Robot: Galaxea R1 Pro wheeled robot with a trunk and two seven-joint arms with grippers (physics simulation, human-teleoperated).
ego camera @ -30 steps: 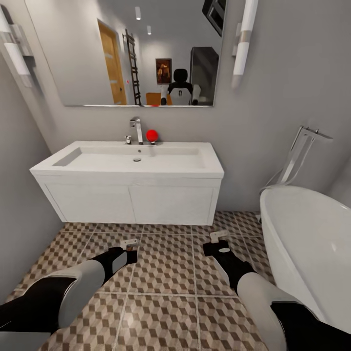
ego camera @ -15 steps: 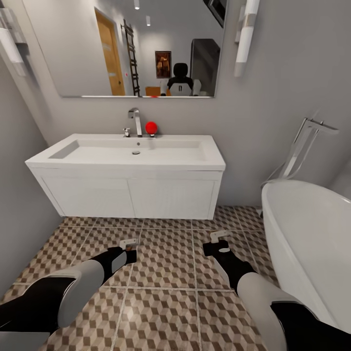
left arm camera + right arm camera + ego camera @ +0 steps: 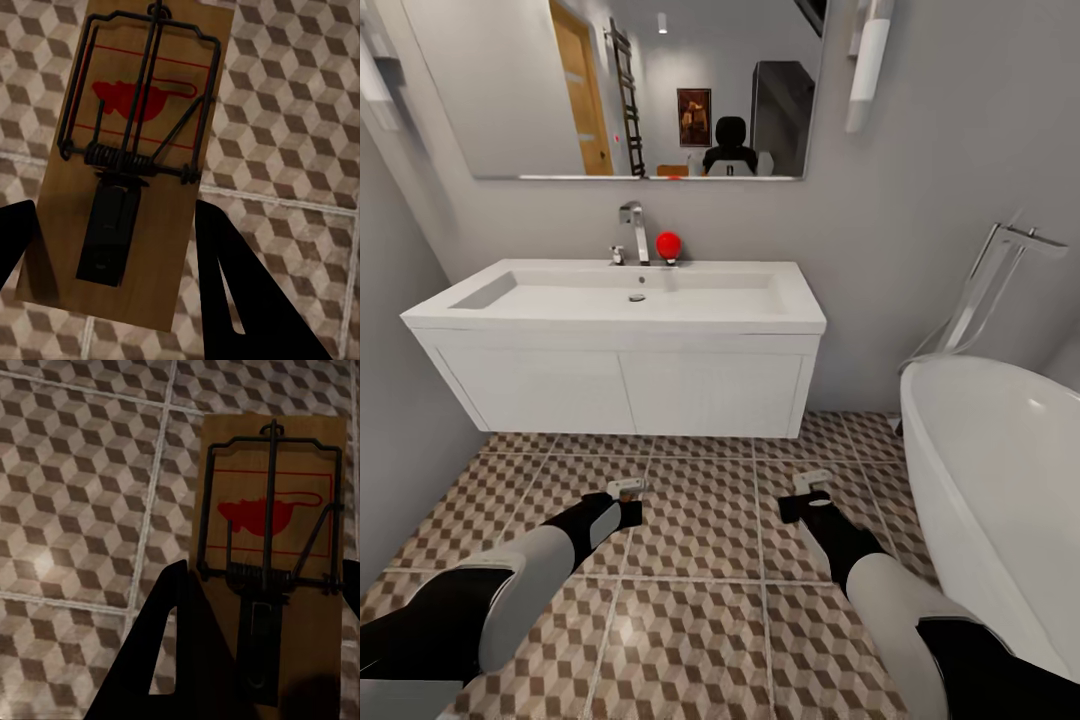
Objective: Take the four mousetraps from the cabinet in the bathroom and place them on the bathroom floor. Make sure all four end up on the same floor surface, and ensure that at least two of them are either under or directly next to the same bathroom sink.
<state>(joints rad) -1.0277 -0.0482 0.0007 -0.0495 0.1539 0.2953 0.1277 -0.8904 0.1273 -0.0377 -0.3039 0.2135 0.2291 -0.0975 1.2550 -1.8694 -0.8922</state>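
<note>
The white sink (image 3: 615, 300) hangs on the wall, with a red ball (image 3: 668, 245) by its tap. Each claw grips one mousetrap above the bathroom floor (image 3: 700, 520), in front of the sink. The left claw (image 3: 628, 490) pinches the left mousetrap (image 3: 127, 161) by its long sides. The right claw (image 3: 812, 483) pinches the right mousetrap (image 3: 274, 555) the same way. Both boards point lengthwise away from the claws. A white bathtub (image 3: 1000, 480) stands on the right.
</note>
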